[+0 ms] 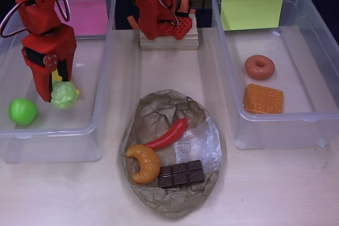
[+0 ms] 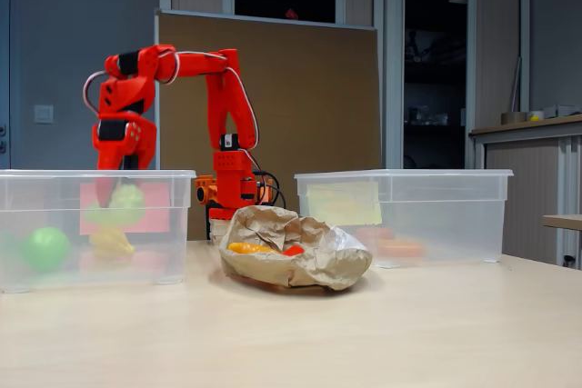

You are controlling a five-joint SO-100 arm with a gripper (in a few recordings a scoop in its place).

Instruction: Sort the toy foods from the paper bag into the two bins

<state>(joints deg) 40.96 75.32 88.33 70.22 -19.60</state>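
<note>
Hanging at your red two-finger gripper (image 1: 57, 89), the pale green plastic grape bunch (image 1: 64, 95) sits between the jaws, which are closed on it inside the clear plastic tub with the pink sheet (image 1: 100, 78). A yellow banana piece (image 1: 56, 75) shows just behind the grapes, and a round green apple (image 1: 23, 111) lies near them on the tub floor. No readable writing shows.
</note>
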